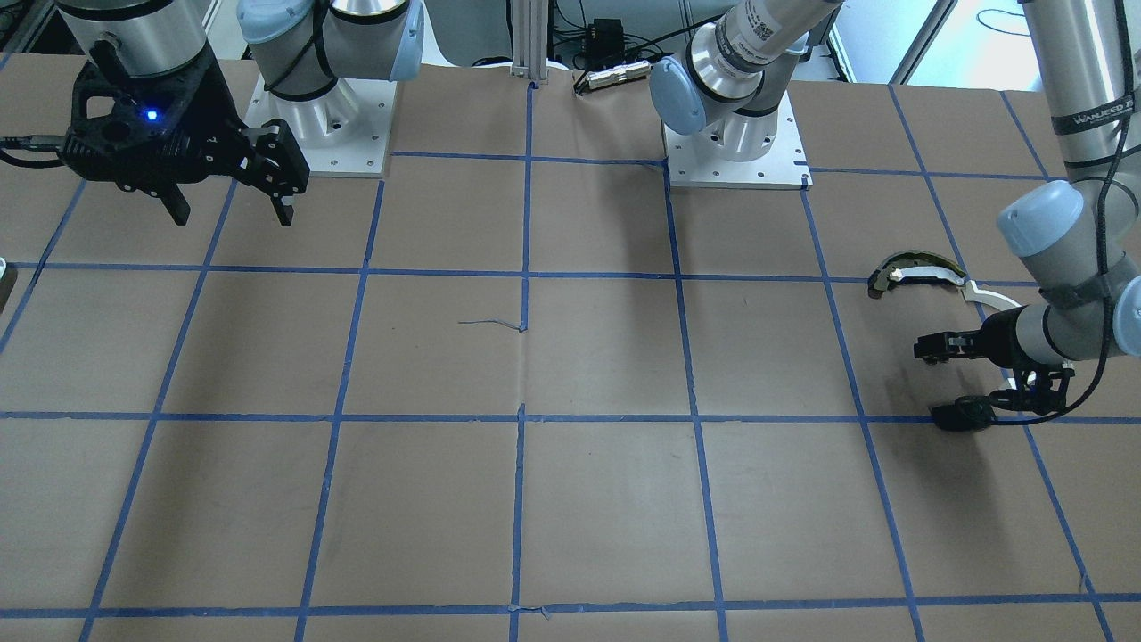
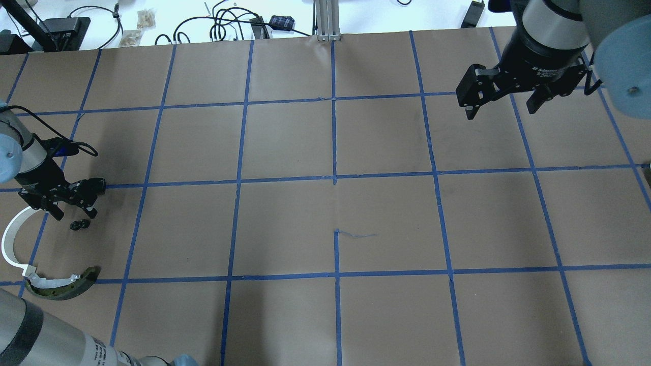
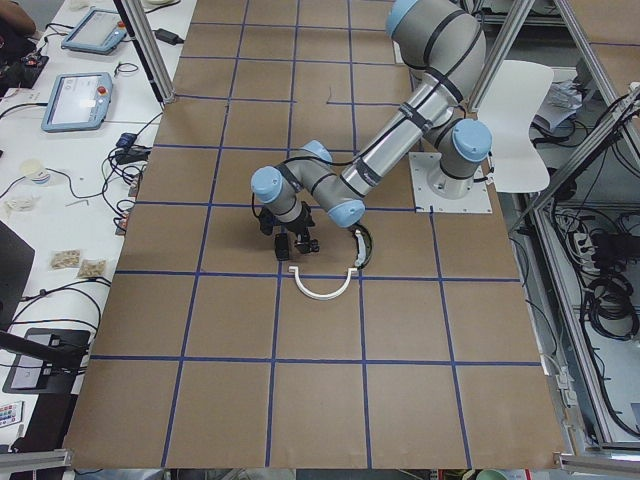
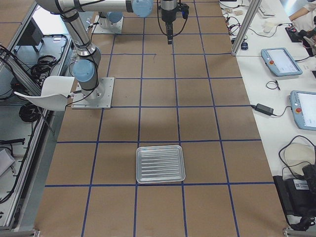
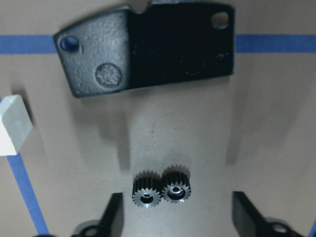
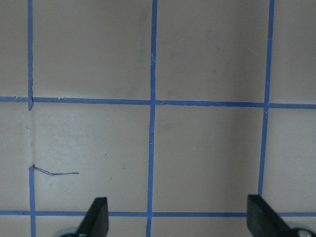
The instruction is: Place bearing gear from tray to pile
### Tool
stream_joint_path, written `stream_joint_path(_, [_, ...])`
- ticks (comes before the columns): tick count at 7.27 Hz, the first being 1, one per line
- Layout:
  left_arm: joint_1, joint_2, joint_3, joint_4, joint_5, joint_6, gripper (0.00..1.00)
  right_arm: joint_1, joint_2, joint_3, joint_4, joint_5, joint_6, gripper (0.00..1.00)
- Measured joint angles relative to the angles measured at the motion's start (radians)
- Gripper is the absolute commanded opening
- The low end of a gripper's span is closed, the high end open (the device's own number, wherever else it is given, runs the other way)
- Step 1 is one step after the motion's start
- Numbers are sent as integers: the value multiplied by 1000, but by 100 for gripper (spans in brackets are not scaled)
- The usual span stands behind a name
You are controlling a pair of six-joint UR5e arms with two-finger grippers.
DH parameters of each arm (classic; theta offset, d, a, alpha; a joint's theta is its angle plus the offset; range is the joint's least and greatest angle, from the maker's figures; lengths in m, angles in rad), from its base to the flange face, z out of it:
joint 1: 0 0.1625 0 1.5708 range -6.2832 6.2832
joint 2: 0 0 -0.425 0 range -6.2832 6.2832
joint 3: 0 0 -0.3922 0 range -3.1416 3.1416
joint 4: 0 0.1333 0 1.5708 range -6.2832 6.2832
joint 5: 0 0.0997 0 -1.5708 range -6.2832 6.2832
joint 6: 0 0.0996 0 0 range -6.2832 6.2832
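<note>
Fingers (image 5: 112,219) on the left gripper (image 2: 75,212) stood spread wide apart, and they pinched nothing and touched nothing. The left wrist view showed both dark tips at the bottom edge with a small black gear pair on the brown table (image 5: 197,138) between them.

Right there in the gap lay the bearing gear (image 5: 161,190), which showed as two small black toothed wheels side by side, rims touching, flat on the table. It sat between the fingertips, nearer the one on that view's left, and clear of both. From overhead it was a small dark speck (image 2: 80,224) just below the gripper's fingers.

Ahead of the gear in the wrist view lay a flat black plate (image 5: 148,49) with a hole at each end, resting across a line of blue tape (image 5: 276,43). The squared end of the white arc strip (image 2: 10,244) poked in at that view's left edge. Overhead, the strip curved away beside the gripper, and its far end met the dark-and-yellowish curved piece (image 2: 66,284). The gear was near these parts but apart from each.

Over on the other side, the right gripper (image 2: 501,109) hung above the table with its fingers wide too, gripping nothing. Its wrist camera looked down on tape squares only. The ribbed metal tray (image 4: 160,164) sat well apart, toward the table's right end.
</note>
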Motion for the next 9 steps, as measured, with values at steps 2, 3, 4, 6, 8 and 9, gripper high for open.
stream_joint_path(2, [-72,45,87,-82,-33,-43,100,0,0,0,-1,1,0,100])
stream_joint_path(3, [-140,71,162,-158,-57,-99,98,0,0,0,-2,2,0,100])
stream_joint_path(4, [-220,105,224,-219,-80,-139,100,0,-2,0,-2,1,-1,100])
stream_joint_path(6, [-361,205,270,-274,-135,-227,100,4,-2,-9,-3,3,0,100])
stream_joint_path(8, [-445,318,271,-342,-176,-310,100,7,-1,-15,-4,8,1,100])
stream_joint_path(9, [-474,358,266,-372,-185,-332,100,8,-1,-18,-5,8,1,100])
